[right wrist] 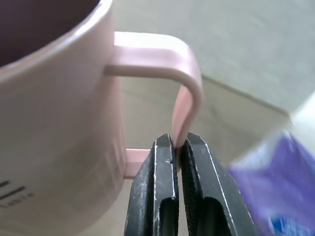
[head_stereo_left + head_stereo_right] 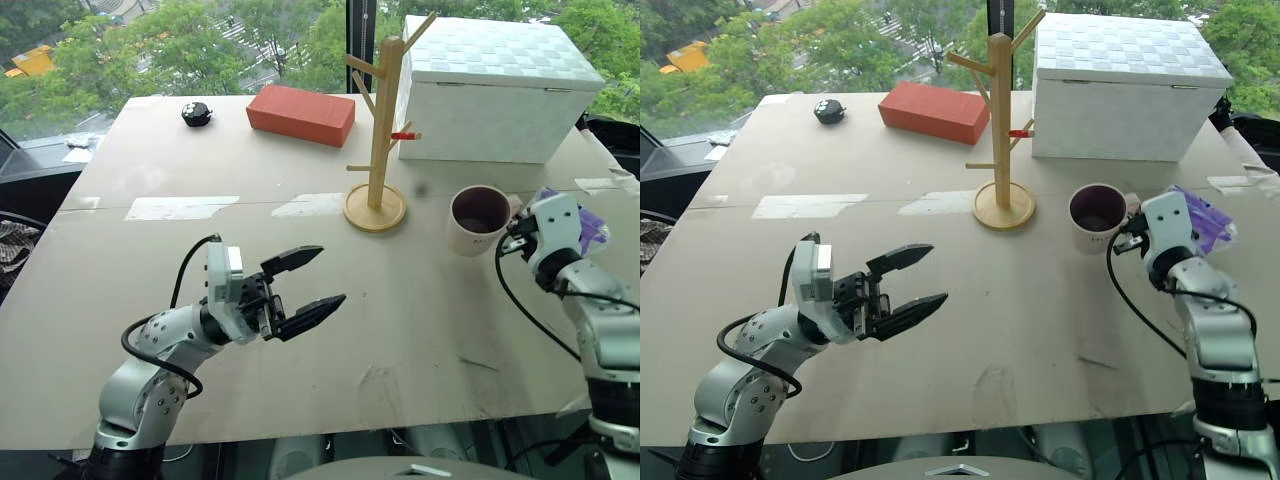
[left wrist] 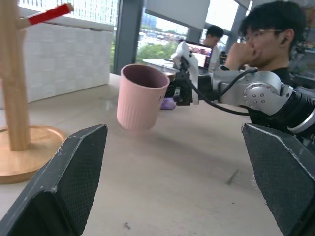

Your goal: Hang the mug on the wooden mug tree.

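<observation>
The mug, cream-pink with a dark inside, hangs upright just above the table, to the right of the wooden mug tree. My right gripper is shut on the lower part of the mug's loop handle, reaching in from the right. The tree stands on its round base, with a red-tipped peg pointing toward the mug's side. My left gripper is open and holds nothing, low over the table's near left; its wrist view faces the mug and the tree's post.
A red brick block and a small black object lie at the back. A large white box stands behind the tree on the right. A purple packet lies beside my right wrist. A person sits beyond the table's right side.
</observation>
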### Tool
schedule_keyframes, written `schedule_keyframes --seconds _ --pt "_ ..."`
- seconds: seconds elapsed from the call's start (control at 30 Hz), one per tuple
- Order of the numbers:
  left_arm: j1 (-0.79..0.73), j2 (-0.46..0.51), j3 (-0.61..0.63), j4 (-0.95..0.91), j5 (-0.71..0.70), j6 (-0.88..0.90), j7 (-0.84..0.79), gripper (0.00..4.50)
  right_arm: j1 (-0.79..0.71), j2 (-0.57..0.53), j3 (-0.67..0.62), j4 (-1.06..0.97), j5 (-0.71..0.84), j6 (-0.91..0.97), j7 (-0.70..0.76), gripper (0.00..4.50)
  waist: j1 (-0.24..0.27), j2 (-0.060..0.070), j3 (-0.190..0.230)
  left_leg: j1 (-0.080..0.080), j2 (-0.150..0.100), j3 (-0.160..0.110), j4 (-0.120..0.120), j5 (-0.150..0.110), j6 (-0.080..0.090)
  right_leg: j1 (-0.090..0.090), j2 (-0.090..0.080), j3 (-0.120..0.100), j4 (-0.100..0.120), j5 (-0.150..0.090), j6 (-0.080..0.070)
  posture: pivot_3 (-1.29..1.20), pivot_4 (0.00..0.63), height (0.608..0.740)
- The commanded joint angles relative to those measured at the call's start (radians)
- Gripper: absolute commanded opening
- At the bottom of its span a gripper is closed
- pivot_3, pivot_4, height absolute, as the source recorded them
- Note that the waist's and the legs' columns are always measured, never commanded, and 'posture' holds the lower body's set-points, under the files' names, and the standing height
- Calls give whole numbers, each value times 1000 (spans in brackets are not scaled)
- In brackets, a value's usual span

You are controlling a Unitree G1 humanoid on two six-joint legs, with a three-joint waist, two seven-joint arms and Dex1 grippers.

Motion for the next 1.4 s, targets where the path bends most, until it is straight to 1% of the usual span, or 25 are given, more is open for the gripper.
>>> schedule_keyframes --seconds 0.03,0.17,0.23,0.33,0.43,0.5,0.6,0.7,0.8,0.87,1.03,1.2,1.33,1.4 --pt "23 -22 59 -29 -11 -47 32 4500 -101 -74 -7 40 66 -48 147 72 1 0 0 0 0 0 0 0 0 0 0 0 0 0 0 0 150 740" --pt "61 -53 93 -28 6 -100 46 4500 -208 -132 20 66 117 -40 271 72 2 0 0 -1 0 0 0 0 0 0 0 0 0 1 -2 0 150 740" --pt "81 -55 107 -32 9 -110 53 4500 -265 -152 41 43 149 7 319 72 2 0 0 -1 0 0 -1 0 0 0 0 -1 -1 1 -2 0 150 740" --pt "97 -58 123 -47 -6 -115 70 4500 -337 -167 78 12 161 81 331 72 1 0 1 -1 0 0 -1 0 0 -1 0 0 0 1 -2 0 150 740" --pt "118 -70 142 -71 -23 -130 84 4500 -428 -167 145 1 131 166 307 72 0 0 1 -1 0 0 -1 0 0 -1 -1 0 0 1 -2 0 150 740" --pt "130 -73 147 -73 -21 -146 79 4500 -467 -164 169 4 126 215 295 72 1 0 1 -1 1 0 -1 0 0 -1 -1 -1 0 2 -3 0 150 740" --pt "137 -85 168 -69 -44 -158 85 4500 -566 -143 216 38 118 283 283 72 2 0 1 -1 0 1 -1 0 0 -1 -2 -1 -1 2 -4 0 150 740" --pt "138 -86 175 -69 -56 -162 84 4500 -647 -134 270 90 95 306 301 72 1 0 1 -2 0 1 -1 0 0 -2 -2 -1 -1 2 -4 0 150 740" --pt "143 -84 179 -75 -68 -167 80 4500 -703 -134 320 148 59 291 318 72 2 0 1 -2 0 0 -1 0 0 -2 -2 -1 -1 2 -5 0 150 740" --pt "162 -74 183 -95 -128 -142 61 4500 -740 -127 353 201 30 252 333 72 1 0 1 -3 0 0 -1 0 0 -2 -2 -2 -1 2 -5 0 150 740" --pt "196 -79 200 -117 -147 -163 60 4500 -793 -100 402 316 -19 192 371 72 0 0 1 -4 0 1 -1 0 0 -4 -2 -1 -1 2 -5 0 150 740" --pt "238 -84 229 -135 -152 -182 63 4500 -863 -52 417 479 -70 117 378 72 -2 0 1 -6 0 1 -1 0 0 -6 -1 -1 -1 2 -5 0 150 740" --pt "261 -93 239 -138 -146 -197 65 4500 -913 -13 423 604 -83 62 426 72 0 0 1 -15 0 1 1 0 0 -14 -1 -1 0 3 -5 0 150 740" --pt "264 -98 237 -137 -142 -204 67 4500 -932 5 444 695 -114 -9 444 603 -1 0 1 -16 0 2 1 0 0 -15 -1 -1 0 3 -5 0 150 740"
